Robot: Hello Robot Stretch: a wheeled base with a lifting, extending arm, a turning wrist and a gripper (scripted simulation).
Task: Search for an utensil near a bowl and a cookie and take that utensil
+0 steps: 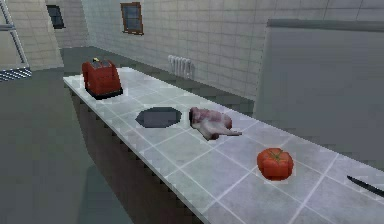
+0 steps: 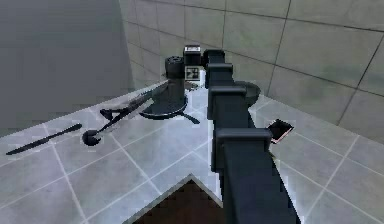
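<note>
Left in the arm side view, a long dark utensil (image 2: 42, 141) and a spoon (image 2: 92, 138) lie on the counter (image 2: 150, 165); at centre my gripper (image 2: 178, 80) hangs by a dark bowl (image 2: 172, 103); whether it holds anything I cannot tell; I judge this the reaching step; next, line up over a handle.

Worktop (image 1: 200, 178): red toaster (image 1: 101, 77) at far end. Dark flat octagonal plate (image 1: 158, 117) mid-length; pale pink lump (image 1: 211, 122), possibly raw meat, just beside it. Tomato (image 1: 275, 163) toward near end, by the edge on the forward view's right.
</note>
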